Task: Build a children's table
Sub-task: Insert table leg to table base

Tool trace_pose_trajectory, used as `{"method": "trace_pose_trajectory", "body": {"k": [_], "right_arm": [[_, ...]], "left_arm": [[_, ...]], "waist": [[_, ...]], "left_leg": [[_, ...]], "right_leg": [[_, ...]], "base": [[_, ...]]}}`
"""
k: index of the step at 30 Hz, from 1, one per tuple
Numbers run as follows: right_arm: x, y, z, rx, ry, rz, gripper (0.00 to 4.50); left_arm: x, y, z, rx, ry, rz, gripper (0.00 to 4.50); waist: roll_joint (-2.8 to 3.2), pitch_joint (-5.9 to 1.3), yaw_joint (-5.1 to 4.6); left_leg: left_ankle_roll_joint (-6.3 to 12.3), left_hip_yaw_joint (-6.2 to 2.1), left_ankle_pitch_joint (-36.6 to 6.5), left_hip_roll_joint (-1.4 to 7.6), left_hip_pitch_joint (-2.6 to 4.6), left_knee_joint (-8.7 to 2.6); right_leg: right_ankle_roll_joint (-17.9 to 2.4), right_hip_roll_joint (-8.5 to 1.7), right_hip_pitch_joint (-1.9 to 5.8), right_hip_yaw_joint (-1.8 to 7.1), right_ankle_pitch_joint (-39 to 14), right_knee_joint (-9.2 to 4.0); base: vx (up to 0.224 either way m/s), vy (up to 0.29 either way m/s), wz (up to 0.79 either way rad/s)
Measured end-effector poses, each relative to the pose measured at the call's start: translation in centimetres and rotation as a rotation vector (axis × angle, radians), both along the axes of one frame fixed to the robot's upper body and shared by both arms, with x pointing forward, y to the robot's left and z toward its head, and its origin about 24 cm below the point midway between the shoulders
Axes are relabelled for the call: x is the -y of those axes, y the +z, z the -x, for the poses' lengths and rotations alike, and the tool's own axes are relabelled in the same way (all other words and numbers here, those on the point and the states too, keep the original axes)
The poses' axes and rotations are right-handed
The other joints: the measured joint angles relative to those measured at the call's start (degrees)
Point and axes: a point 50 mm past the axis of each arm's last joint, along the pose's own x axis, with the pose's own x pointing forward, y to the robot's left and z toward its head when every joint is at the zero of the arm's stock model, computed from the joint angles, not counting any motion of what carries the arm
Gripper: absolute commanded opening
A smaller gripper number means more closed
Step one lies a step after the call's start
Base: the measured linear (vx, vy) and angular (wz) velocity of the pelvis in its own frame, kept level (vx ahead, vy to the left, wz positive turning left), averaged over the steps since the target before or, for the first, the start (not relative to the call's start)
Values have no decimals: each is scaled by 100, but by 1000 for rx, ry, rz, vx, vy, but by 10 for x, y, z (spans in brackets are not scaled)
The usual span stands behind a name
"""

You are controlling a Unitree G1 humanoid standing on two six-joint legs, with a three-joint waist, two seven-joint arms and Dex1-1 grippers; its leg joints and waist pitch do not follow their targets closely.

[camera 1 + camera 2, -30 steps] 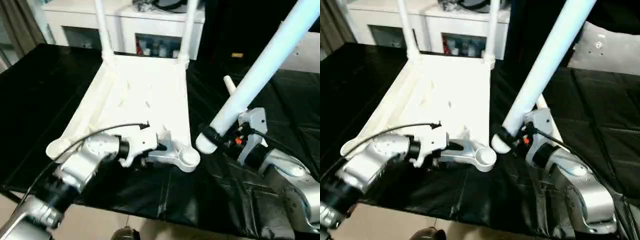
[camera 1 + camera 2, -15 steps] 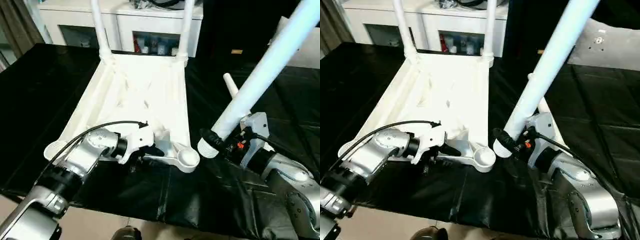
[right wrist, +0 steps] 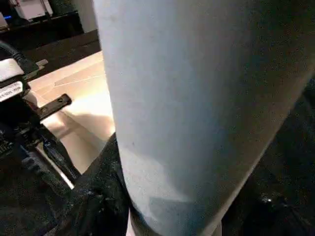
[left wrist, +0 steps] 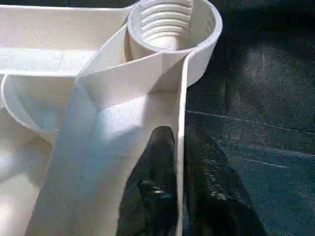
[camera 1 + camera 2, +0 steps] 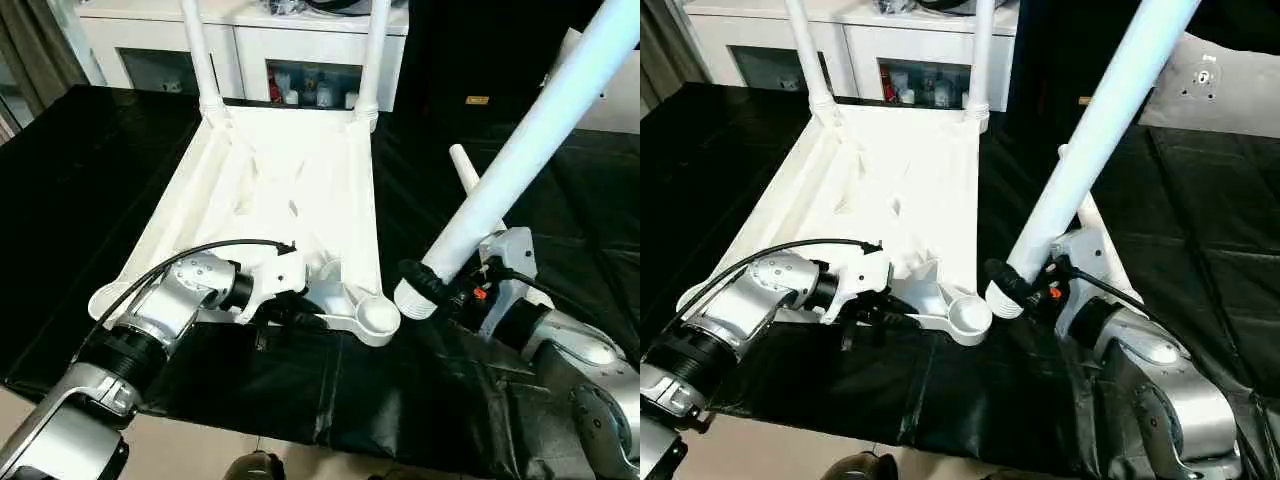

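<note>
- Left eye view gives us the children's table [image 5: 290, 190] lying upside down on the black-covered work surface [image 5: 80, 190], ribbed underside facing up, with two legs [image 5: 196, 50] already standing in the far corner sockets.
- We have our left gripper [image 4: 179, 167] at the near edge of the tabletop, just beside the empty near corner socket [image 5: 377, 316].
- Left wrist view shows our two black fingers [image 4: 152, 191] pinched tight on the thin upright rim wall [image 4: 181, 123] of the top, one finger inside the rim and one outside it, over the black cover.
- The threaded socket [image 4: 172, 24] sits just beyond the fingertips in that view, open and unfilled.
- We hold a loose white leg [image 5: 530, 140] in our right gripper [image 5: 440, 285], fingers clamped around its lower end.
- The held leg slants up and away to the right; its bottom end hangs near the empty socket, apart from it.
- Another white tube end [image 5: 462, 165] pokes up behind the held leg.
- A white cabinet [image 5: 140, 35] stands beyond the work surface.
</note>
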Motion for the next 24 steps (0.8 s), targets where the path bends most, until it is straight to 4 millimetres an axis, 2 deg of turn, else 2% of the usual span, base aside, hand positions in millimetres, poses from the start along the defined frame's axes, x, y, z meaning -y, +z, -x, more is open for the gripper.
{"method": "trace_pose_trajectory", "body": {"k": [4, 14, 24], "right_arm": [[-6, -1, -1, -8, 27, 5, 191], [-30, -4, -29, -23, 89, 61, 191], [-31, -2, -43, -5, 133, 128, 191]], "left_arm": [[7, 0, 1, -12, 34, 25, 0], [27, -1, -3, 90, 153, 73, 0], [24, 0, -2, 154, 127, 56, 0]], "waist": [[4, 2, -28], [-9, 11, -98], [-56, 29, -112]], "left_leg": [[0, 9, 0, 0, 2, -1], [1, 14, 0, 0, 1, -19], [3, 18, -2, 1, 3, -23]], "right_leg": [[-6, -3, -3, 4, 3, -2], [-2, -2, -9, 0, -3, -7], [0, -4, -7, 1, -4, -14]], "base": [[0, 0, 0], [0, 0, 0], [0, 0, 0]]}}
